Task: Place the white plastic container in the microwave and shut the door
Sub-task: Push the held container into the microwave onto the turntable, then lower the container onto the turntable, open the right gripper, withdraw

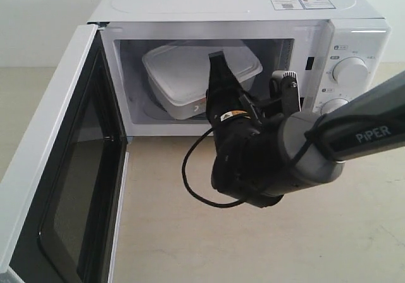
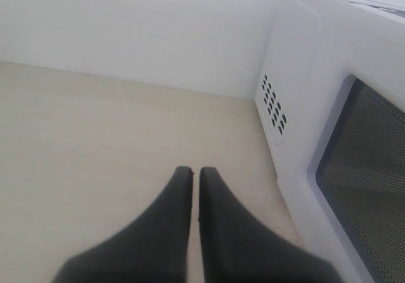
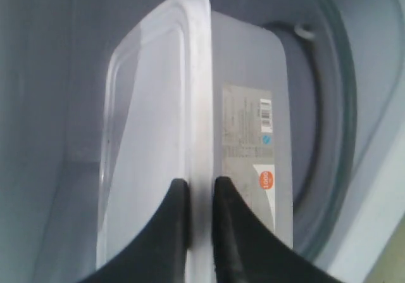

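Grip first: the right fingers [image 3: 177,232] are closed on the raised lid rim of the white plastic container [image 3: 247,74], one finger on each side of that rim. In the exterior view the same fingers reach through the front opening of the microwave [image 1: 240,4]. The container sits inside the cavity, toward 12 o'clock of that view, lid up and turned at an angle to the cavity walls. Its paper label [image 3: 248,128], with a small orange patch, faces the right wrist camera. The glass turntable [image 3: 335,106] curves past the far side of the box; whether the base rests on it cannot be told.

The door [image 1: 38,169] stands wide open, swung out toward 8 o'clock, with its black inner frame and dark window facing the cavity side. Two round dials [image 1: 350,71] sit at 2 o'clock and stickers [image 1: 302,1] lie on the top panel near 1 o'clock. A black cable [image 1: 190,175] loops under the right arm above the pale desk [image 1: 171,232].

The left fingers [image 2: 164,232] are closed, with only a thin slit between them, and hold nothing. They hang over bare desk beside the microwave's vented side panel [image 2: 273,106].
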`<state>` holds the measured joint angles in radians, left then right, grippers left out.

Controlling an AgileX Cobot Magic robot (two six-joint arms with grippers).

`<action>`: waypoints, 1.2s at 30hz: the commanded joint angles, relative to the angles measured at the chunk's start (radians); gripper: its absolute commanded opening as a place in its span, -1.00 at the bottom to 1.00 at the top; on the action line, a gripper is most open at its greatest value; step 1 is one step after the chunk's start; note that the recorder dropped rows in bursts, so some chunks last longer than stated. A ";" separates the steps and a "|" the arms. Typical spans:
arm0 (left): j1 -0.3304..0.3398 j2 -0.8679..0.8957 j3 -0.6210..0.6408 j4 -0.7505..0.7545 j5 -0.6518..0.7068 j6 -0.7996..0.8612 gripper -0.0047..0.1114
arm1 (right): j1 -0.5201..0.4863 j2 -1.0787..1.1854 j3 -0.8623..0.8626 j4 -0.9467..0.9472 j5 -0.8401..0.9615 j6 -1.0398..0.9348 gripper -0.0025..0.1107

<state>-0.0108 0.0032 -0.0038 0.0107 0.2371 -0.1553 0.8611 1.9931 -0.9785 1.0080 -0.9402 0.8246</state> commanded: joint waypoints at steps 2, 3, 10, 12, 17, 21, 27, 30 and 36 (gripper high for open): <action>0.001 -0.003 0.004 0.005 -0.005 -0.008 -0.84 | -0.016 0.028 -0.053 0.008 -0.006 -0.023 -0.96; 0.001 -0.003 0.004 0.005 -0.005 -0.008 -0.84 | -0.016 0.041 -0.072 0.008 0.004 -0.023 -0.96; 0.001 -0.003 0.004 0.005 -0.005 -0.008 -0.84 | -0.021 0.076 -0.144 0.015 0.002 -0.083 -0.96; 0.001 -0.003 0.004 0.005 -0.005 -0.008 -0.84 | -0.027 0.080 -0.153 0.017 0.002 -0.101 -0.96; 0.001 -0.003 0.004 0.005 -0.005 -0.008 -0.84 | -0.027 0.080 -0.158 0.061 0.006 -0.136 -0.96; 0.001 -0.003 0.004 0.005 -0.005 -0.008 -0.84 | -0.027 0.080 -0.158 0.061 0.022 -0.162 -0.95; 0.001 -0.003 0.004 0.005 -0.005 -0.008 -0.84 | -0.027 0.080 -0.158 0.060 0.026 -0.166 -0.46; 0.001 -0.003 0.004 0.005 -0.005 -0.008 -0.84 | -0.027 0.080 -0.158 0.053 0.032 -0.166 -0.11; 0.001 -0.003 0.004 0.005 -0.005 -0.008 -0.84 | -0.025 0.065 -0.128 -0.019 0.044 -0.183 -0.16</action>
<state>-0.0108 0.0032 -0.0038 0.0107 0.2371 -0.1553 0.8395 2.0746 -1.1286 1.0387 -0.8997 0.6629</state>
